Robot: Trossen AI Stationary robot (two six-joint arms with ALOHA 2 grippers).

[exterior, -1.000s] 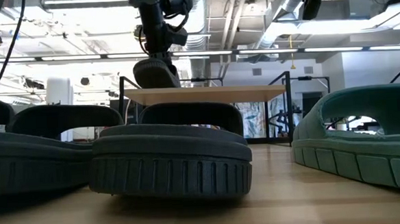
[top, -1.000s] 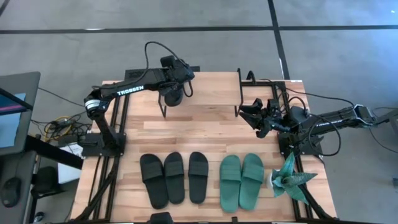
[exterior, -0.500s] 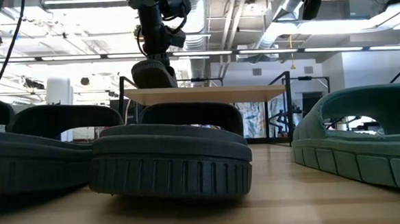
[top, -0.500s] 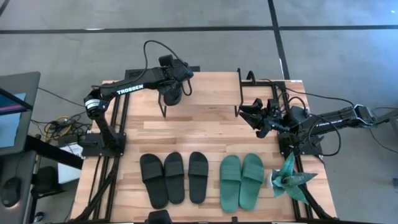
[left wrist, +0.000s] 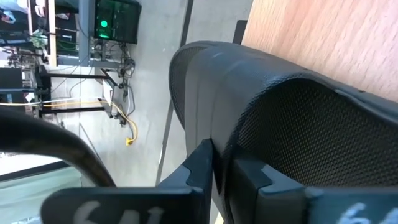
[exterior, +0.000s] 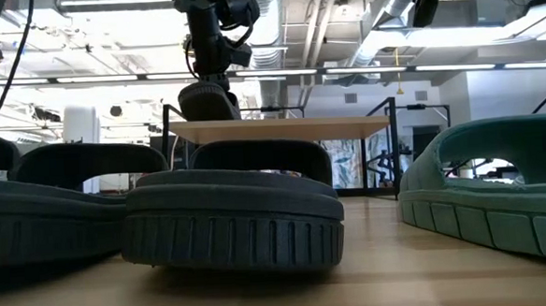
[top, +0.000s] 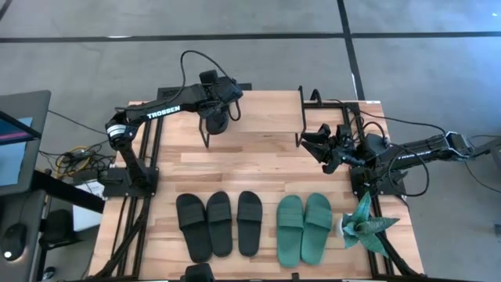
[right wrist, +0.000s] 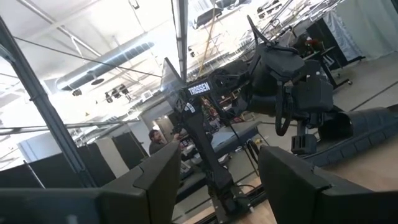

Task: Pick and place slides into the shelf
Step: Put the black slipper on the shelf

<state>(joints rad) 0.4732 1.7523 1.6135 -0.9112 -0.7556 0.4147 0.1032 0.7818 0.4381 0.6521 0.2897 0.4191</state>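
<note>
Lowered a little onto the shelf, the left gripper clamps a black slide, light soft rubber, by its edge; right gripper waits open

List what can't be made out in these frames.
- High view: the arm covers the left claw and the held slide.
- Low view: whether the held slide touches the shelf is too small to tell; the near slide hides the space under the shelf.
- Left wrist view: the held slide fills much of the picture, and the shelf can't be told apart from the table.
- High view: a dark thing is cut off by the bottom edge.
</note>
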